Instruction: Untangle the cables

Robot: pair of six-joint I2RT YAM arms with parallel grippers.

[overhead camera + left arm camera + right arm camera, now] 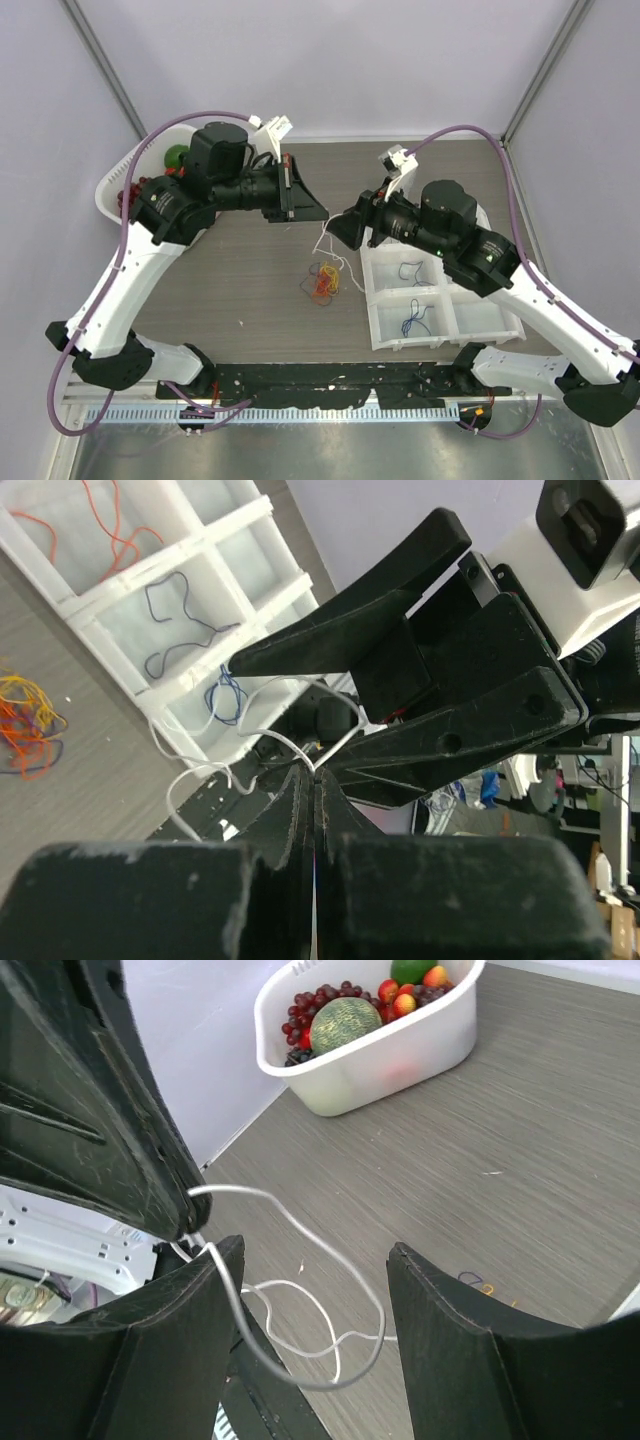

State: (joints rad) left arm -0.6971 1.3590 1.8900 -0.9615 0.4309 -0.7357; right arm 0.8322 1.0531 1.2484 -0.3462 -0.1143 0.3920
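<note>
From above, the left gripper point(322, 213) and right gripper point(336, 224) meet tip to tip over the middle of the table point(250, 300). A white cable point(325, 245) dangles from them. Straight down at 6 o'clock lies the tangle of cables point(322, 280), orange, red and yellow, flat on the wood. The white tray point(370, 300) sits at 3 o'clock of that tangle, with a blue cable point(413, 320) in one compartment. A fruit basket point(105, 195) stands at 10 o'clock.

From the left wrist, the left pincer's fingers are pressed tight together, nipping the white cable point(172, 800) at their tips. The right pincer looms at 1 o'clock with its jaws apart. The tangle point(25, 720) is at 9 o'clock, and an orange cable point(110, 530) rests in a tray cell at 11.

From the right wrist, the right pincer's fingers point(180, 1360) stand wide and grip nothing. The white cable point(240, 1189) loops loosely through the gap. It seems to brush the finger at 8 o'clock, though I can't be sure.
</note>
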